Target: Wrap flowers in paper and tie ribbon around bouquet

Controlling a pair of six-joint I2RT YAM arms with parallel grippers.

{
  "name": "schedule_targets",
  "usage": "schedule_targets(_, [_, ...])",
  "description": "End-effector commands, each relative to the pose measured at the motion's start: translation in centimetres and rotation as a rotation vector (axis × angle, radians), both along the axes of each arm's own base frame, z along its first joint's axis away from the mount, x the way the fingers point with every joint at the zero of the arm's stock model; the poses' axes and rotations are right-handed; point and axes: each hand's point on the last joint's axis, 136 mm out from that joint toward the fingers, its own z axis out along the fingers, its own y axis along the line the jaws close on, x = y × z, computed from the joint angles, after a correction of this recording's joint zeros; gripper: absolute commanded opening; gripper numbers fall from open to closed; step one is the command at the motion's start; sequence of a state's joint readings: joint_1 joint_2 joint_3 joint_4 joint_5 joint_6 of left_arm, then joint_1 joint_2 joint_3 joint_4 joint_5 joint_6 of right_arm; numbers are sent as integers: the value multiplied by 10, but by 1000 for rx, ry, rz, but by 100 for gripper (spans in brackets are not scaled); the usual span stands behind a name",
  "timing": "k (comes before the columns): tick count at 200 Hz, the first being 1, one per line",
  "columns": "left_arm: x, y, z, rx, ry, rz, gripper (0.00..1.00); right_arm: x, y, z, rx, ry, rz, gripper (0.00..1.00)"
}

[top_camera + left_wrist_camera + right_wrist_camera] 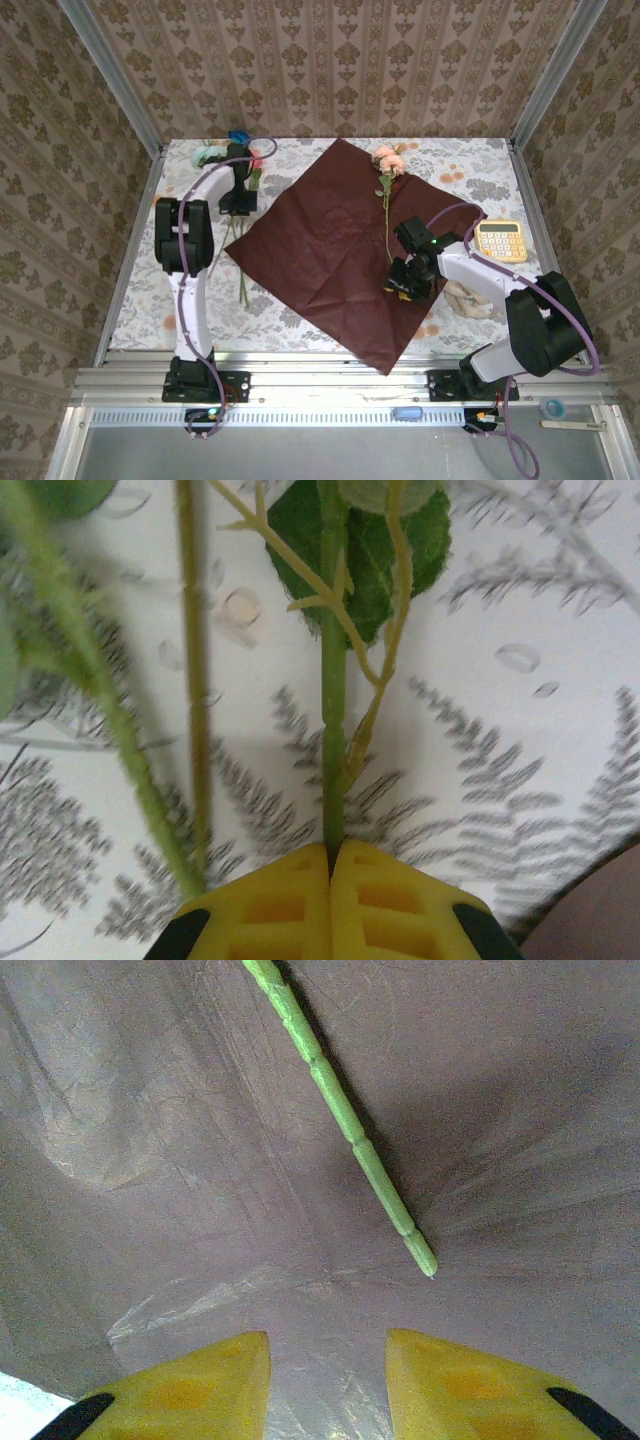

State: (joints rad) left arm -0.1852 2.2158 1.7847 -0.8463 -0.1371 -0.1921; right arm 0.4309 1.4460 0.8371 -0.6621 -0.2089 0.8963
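While the large, thin, dark red sheet of paper (320, 240) lies flat and unfolded as a diamond on the patterned tabletop (470, 170), the task looks to be in its opening stage. One pink-headed artificial flower (390, 160) rests on the paper, its head near the far corner and its thin green stem (340, 1110) running toward the near side. The other green-stemmed flowers (240, 160), with teal, blue and red heads, lie off the paper by its left corner, so the gathering is not finished. No fold has been made. The soft beige ribbon (470, 298), judged to be the pale heap on the tabletop just right of the paper, is untouched, so wrapping and tying are both left to do.

The left arm reaches far forward along the left side, its wrist bent down over the loose flowers. The left pincer (331, 852) is clenched on one leafy stem (333, 730), the yellow fingers meeting around it just above the cloth, with more stems lying beside it. It seems ready to carry this flower across to the sheet. The right arm folds inward over the paper's right half. The right pincer (328, 1345) hangs released, jaws apart and holding nothing, low over the paper just short of the thin green stem's cut end.
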Motion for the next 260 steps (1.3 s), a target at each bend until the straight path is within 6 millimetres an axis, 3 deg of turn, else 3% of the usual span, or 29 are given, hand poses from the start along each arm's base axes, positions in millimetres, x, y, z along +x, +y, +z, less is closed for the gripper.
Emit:
schedule_targets(1, [-9,23,62,95,-90,7,0,6,0,10,-7,-30,-13,37])
schedule_targets(42, [-31,34,121,102,-195,42,0,8,-3,11,-18,-43,-13,37])
schedule_targets(71, [-45,21,154,-7,-252,68,0,13,-8,13,-21,-52,-15,37])
schedule_targets(91, [-48,-25,171,-245,-295,50,0,18,-17,20,-30,-78,-33,37])
schedule_targets(128, [-50,-166,180,-619,-311,-109,0,27,-38,29,-8,-109,-84,38])
schedule_targets(159, [-38,-262,170,-839,-305,-187,0,28,-51,38,0,-125,-115,38])
schedule_targets(192, [-11,-320,138,-964,-264,-180,0,24,-58,46,11,-148,-144,39])
schedule_targets(220, [-1,-351,92,-1007,-162,-166,0,17,-60,48,18,-150,-149,39])
schedule_targets(234, [-5,-357,71,-990,-100,-161,29,15,-59,47,23,-147,-147,40])
schedule_targets(249, [-11,-347,67,-932,-82,-152,40,14,-58,45,28,-142,-144,40])
schedule_targets(260, [-12,-331,77,-892,-103,-131,45,15,-57,43,29,-138,-140,40])
